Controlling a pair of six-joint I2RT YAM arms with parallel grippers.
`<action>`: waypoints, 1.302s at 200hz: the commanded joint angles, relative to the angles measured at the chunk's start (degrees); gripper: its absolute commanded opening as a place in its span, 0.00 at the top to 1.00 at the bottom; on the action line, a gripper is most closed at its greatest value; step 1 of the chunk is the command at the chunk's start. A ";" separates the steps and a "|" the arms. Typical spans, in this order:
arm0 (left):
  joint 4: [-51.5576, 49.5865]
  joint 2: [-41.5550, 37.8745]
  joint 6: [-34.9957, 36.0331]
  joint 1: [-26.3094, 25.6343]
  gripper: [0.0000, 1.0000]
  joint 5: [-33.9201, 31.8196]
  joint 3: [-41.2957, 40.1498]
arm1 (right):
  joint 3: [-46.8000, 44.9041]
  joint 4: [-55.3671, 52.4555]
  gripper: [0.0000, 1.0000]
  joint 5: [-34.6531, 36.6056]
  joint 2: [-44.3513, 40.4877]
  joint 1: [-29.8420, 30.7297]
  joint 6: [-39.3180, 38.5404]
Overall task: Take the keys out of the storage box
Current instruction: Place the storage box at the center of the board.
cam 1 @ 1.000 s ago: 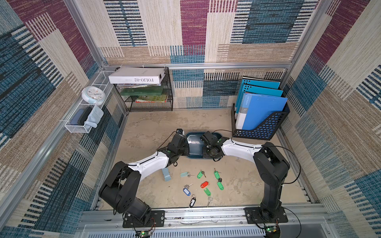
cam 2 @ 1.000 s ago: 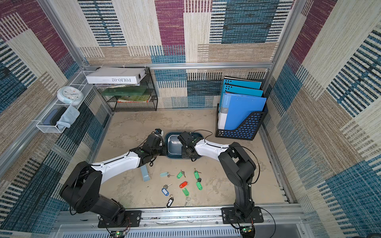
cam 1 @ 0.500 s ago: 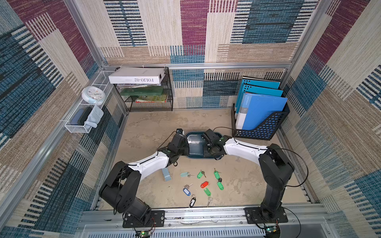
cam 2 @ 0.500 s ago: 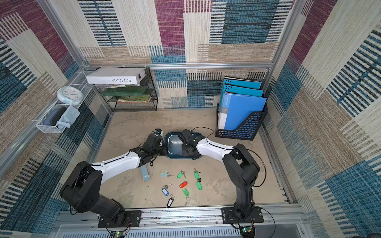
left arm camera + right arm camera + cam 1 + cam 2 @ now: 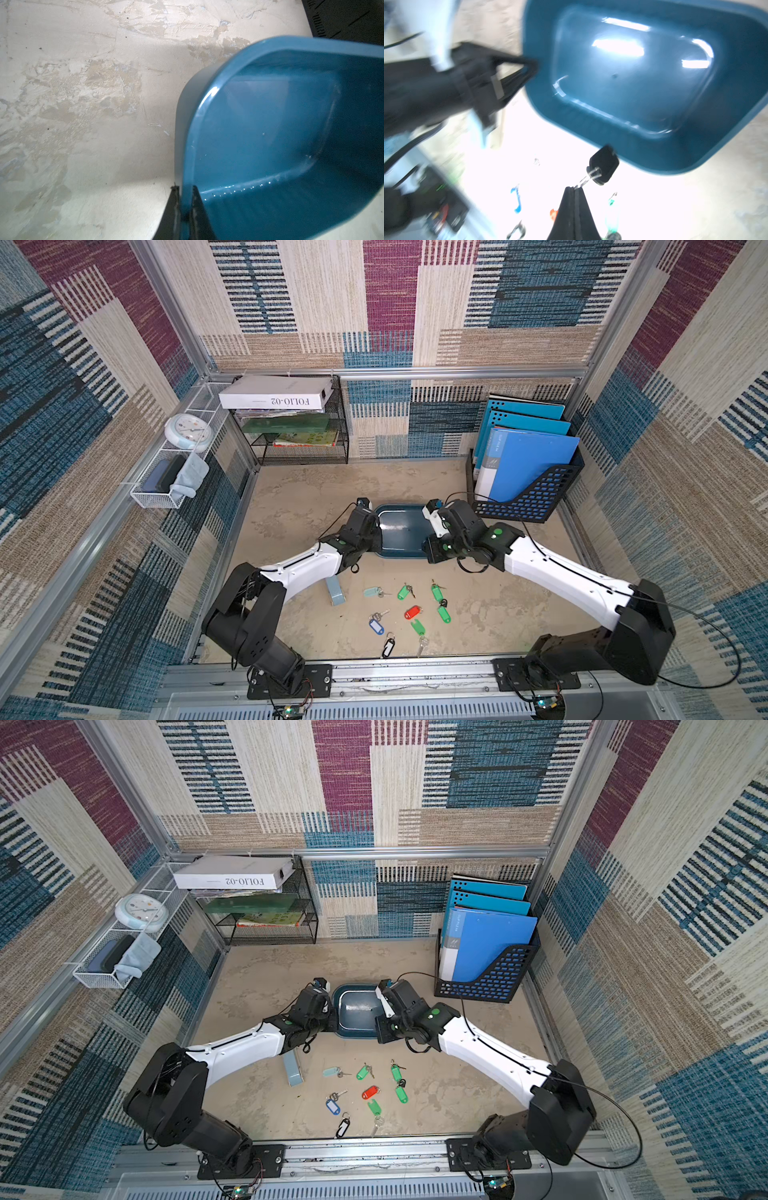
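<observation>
The storage box (image 5: 400, 517), a dark teal tray, sits mid-table and looks empty inside (image 5: 633, 79). My left gripper (image 5: 185, 188) is shut on the box's left wall, one finger inside and one outside; in a top view it shows at the left rim (image 5: 372, 531). My right gripper (image 5: 574, 188) is shut on the metal end of a key, and the key's black tag (image 5: 604, 164) dangles just outside the box's near rim. Several keys lie on the table in front: pale teal (image 5: 372, 592), green (image 5: 403, 592), red (image 5: 412, 611), blue (image 5: 376, 626), black (image 5: 387, 648).
A pale blue oblong case (image 5: 335, 596) lies under my left forearm. A black file holder with blue folders (image 5: 523, 472) stands just behind and right of the box. A black wire shelf (image 5: 299, 427) is at the back left, a white wire basket (image 5: 166, 485) on the left wall.
My right arm has drawn back, its elbow swinging out to the right, and its gripper has come away from the box with the black-tagged key. The left arm and box have held still.
</observation>
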 commanded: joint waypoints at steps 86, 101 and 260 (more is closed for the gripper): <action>-12.32 2.04 -7.91 0.03 1.00 0.31 5.91 | -12.63 -26.34 1.00 -13.82 -10.30 10.86 10.06; -13.00 2.39 -9.02 0.11 1.00 1.29 6.03 | -13.78 -27.22 1.00 -14.50 -9.96 12.06 10.78; -20.34 7.01 -10.74 0.38 0.97 3.67 11.60 | -20.03 -13.22 1.00 -14.46 -2.26 13.34 14.41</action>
